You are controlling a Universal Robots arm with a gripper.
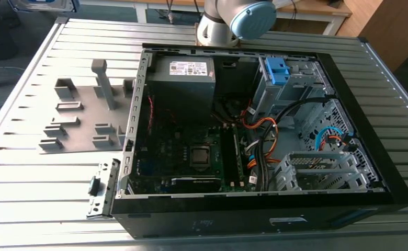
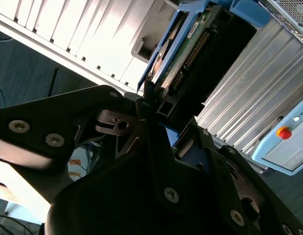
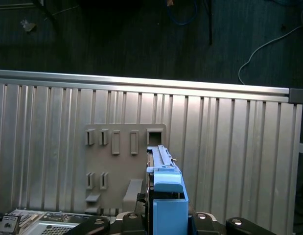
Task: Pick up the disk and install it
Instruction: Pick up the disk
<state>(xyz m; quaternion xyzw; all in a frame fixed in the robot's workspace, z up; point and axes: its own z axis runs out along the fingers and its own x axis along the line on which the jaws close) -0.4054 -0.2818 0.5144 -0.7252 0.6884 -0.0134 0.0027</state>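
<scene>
The disk (image 2: 183,46) is pinched edge-on by the hand (image 2: 161,110), which is pressed against its blue carrier frame. The green circuit board is seen in the second wrist view. In the first wrist view the disk is held up over the ribbed metal surface (image 3: 229,147) and the grey slotted fixture plate (image 3: 122,161). In the exterior view an open computer case (image 1: 260,212) is seen lying on the surface, just beside the fixture plate.

A ribbed silver metal table (image 1: 30,178) is standing on a dark blue-grey floor (image 1: 12,68). Behind it, at the exterior view's right, a wooden cabinet (image 1: 392,26) is standing beside a white-legged desk (image 1: 316,9). Loose cables (image 3: 268,44) are lying on the floor in the first wrist view.
</scene>
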